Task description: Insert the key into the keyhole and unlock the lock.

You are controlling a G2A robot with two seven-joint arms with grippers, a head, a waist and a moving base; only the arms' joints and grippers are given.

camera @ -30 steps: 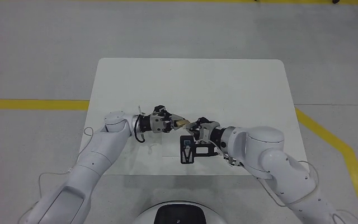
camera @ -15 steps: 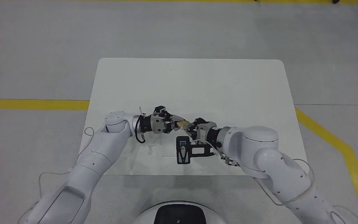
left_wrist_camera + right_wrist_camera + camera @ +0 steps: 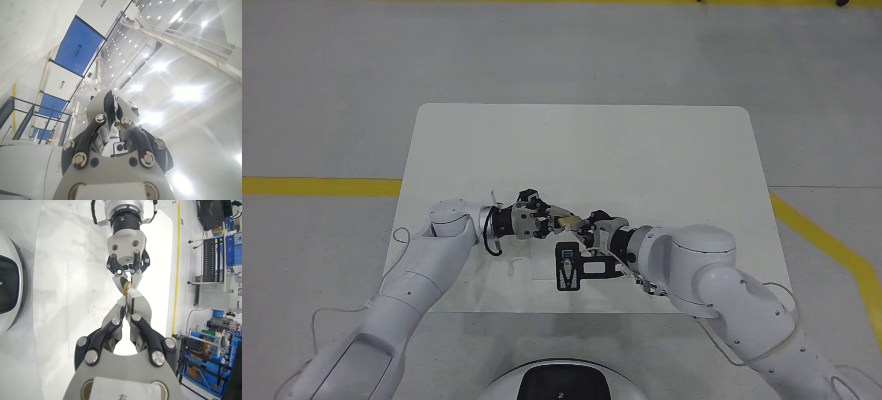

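Note:
Over the near middle of the white table (image 3: 642, 150) the two arms meet tip to tip. My left gripper (image 3: 539, 217) is shut on a small brass lock (image 3: 564, 216), holding it above the table. In the right wrist view the lock (image 3: 125, 290) sits between the left gripper's fingers (image 3: 121, 283). My right gripper (image 3: 127, 298) is shut on the key (image 3: 128, 308), whose round silver head shows between its pads. The key's tip reaches the lock's near face; the keyhole itself is hidden. The left wrist view shows the left gripper (image 3: 113, 106) clamped on a metal part of the lock (image 3: 115, 113).
The table's bare surface stretches toward its far edge (image 3: 582, 106) and to both sides. A yellow floor line (image 3: 322, 186) runs past the table. Shelves and blue bins (image 3: 217, 332) stand in the room beyond.
The right wrist has turned and shifted slightly toward the left gripper, its black camera mount moving left. The left arm has kept still with the lock.

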